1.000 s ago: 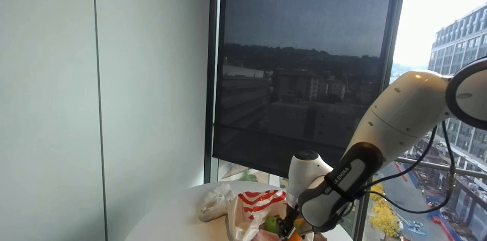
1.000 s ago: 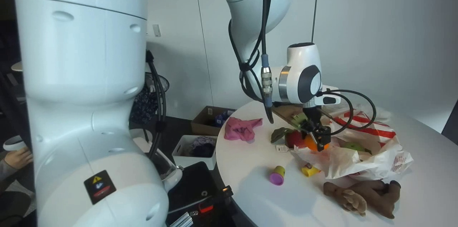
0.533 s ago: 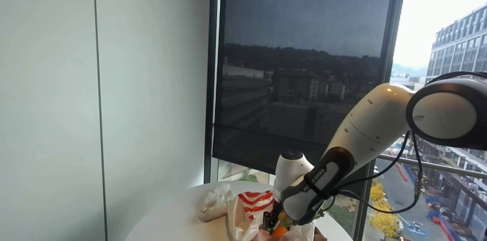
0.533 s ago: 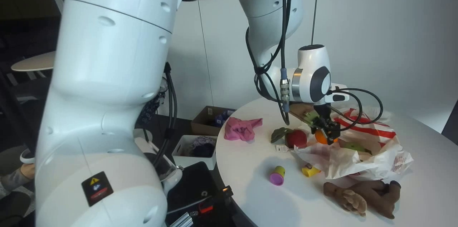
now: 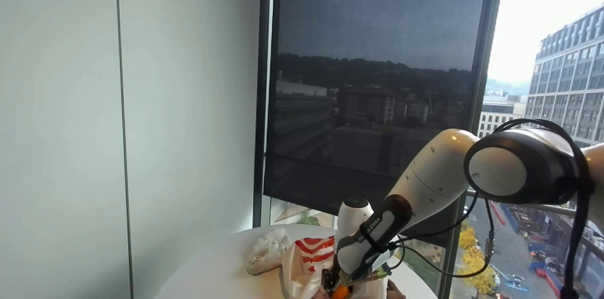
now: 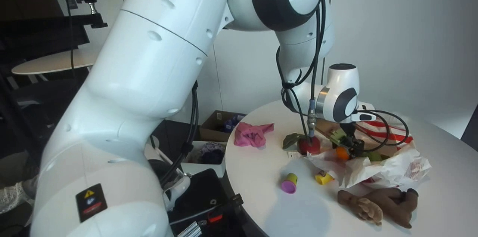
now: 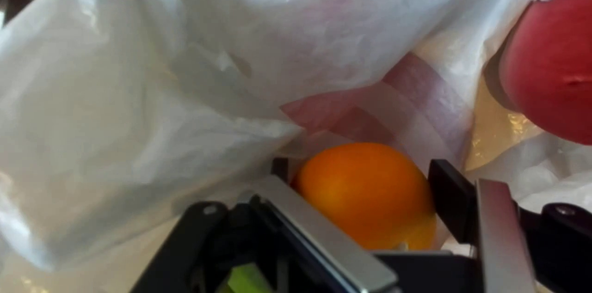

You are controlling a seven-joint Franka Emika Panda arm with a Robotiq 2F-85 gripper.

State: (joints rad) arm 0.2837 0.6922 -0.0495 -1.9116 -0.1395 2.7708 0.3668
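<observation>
White plastic w/ red stripes: that's the bag (image 6: 399, 168), lying on the round table (image 6: 257, 177), mouth spread. The gripper (image 7: 363, 182) is clamped on the orange (image 7: 365, 205), a dark pad (image 7: 451, 200) on one side of it & its twin opp. In both ext. views the orange is low at the bag's mouth; the wrist view has bag plastic beyond & beside it. Can't tell if the orange touches the bag. In the bag, nr the gripper, a green item (image 6: 375, 156), mostly hidden, ID unclear.

A red ball (image 6: 312, 146) w/ a dk green leaf (image 6: 292, 140) & small white tag (image 6: 294, 154) is just beside the bag's edge; the red shape top R in the wrist view seems to be it, cut off by the frame. A yellow tub (image 6: 323, 178) is right by the bag; a green tub (image 6: 292, 178) w/ purple end seems to lie on its side, a bit apart. Brown plush (image 6: 388, 201) lies nr the bag, pink cloth (image 6: 254, 135) well apart nr the table's edge. White crumpled thing (image 5: 269, 252) just beside the bag in an ext. view. On the floor: cardboard box (image 6: 213, 135) & white bin (image 6: 207, 169).
</observation>
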